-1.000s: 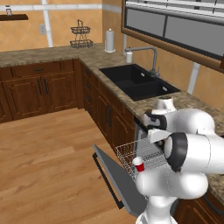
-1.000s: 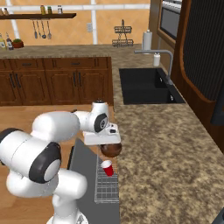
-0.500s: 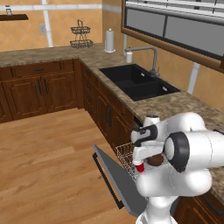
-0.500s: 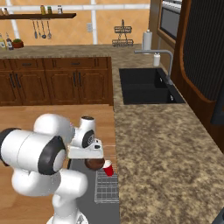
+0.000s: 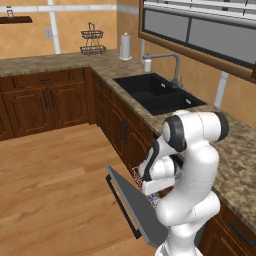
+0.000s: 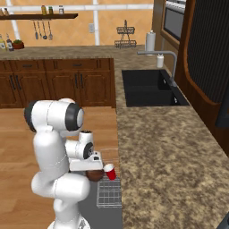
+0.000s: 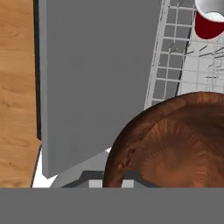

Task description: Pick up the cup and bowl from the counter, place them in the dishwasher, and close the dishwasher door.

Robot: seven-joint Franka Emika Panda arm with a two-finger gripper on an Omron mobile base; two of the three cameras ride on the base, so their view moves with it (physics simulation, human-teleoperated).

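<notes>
The bowl is pinched by the claw above the rack; the cup stands just beside, upper right in the hand view.

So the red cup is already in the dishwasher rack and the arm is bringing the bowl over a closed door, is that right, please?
Not quite: the dishwasher door is open, dropped down beneath the bowl, as the hand view shows. The red cup is indeed in the rack.

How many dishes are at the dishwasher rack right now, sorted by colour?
Red: 1, the cup
Dark brown: 1, the bowl
Total: 2
</notes>
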